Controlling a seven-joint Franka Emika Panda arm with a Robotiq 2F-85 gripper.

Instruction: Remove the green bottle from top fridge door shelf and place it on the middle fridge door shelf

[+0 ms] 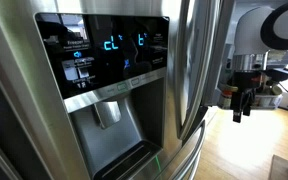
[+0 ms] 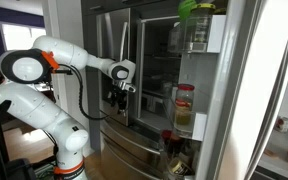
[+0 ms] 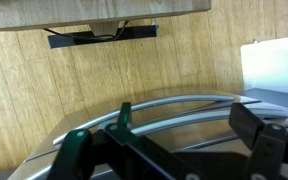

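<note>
**Gripper held wide open, green bottle sitting on the top door shelf**

The black gripper (image 2: 119,97) is being held in front of the closed steel fridge front, well apart from the open door. It is being carried by a smooth, rounded white arm (image 2: 64,50) with orange rings at its joints. In the wrist view the jaws are being shown spread wide with nothing between them. The blocky dark fingers (image 3: 76,150) are framing a curved brushed-metal handle (image 3: 174,105), with a wood-grain floor (image 3: 134,65) beyond.

The green bottle (image 2: 192,10) is being seen at the very top of the open door. Its glossy, rounded green upper part is rising above the clear front of the top shelf. Lower down, the middle fridge door shelf (image 2: 198,128), a pale translucent bin, is being occupied by a jar with a red lid (image 2: 184,105).

In an exterior view, a glossy black dispenser panel (image 1: 104,50) with blue digits is being shown set into a brushed stainless door.
</note>
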